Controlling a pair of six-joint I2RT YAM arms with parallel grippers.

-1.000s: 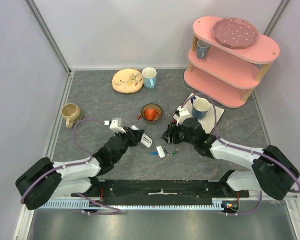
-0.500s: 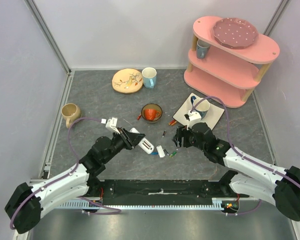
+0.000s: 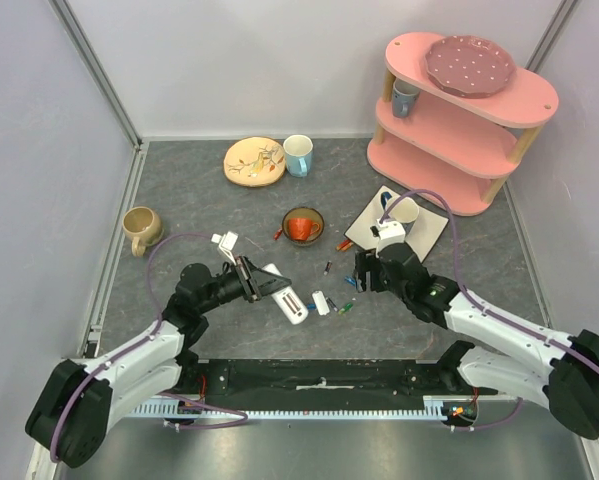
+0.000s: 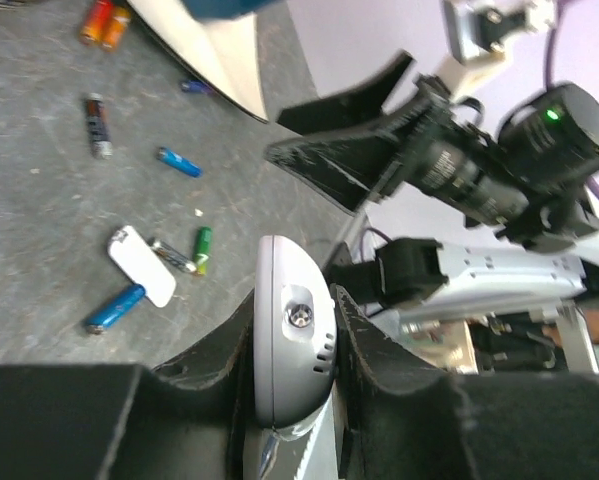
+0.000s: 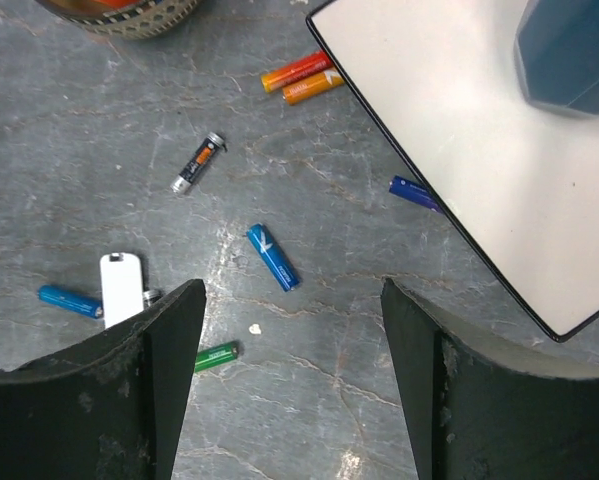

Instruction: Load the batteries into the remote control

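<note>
Clamping the slim white plastic remote control [image 4: 294,345] between black left fingers [image 4: 389,380]

left tool [image 3: 268,282] grips remote control [image 3: 290,303] | right tool [image 3: 361,272] near batteries [image 3: 347,308] | white cover [image 3: 321,302] among them

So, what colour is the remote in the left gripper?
White; the remote control shows best in the top view.
</note>
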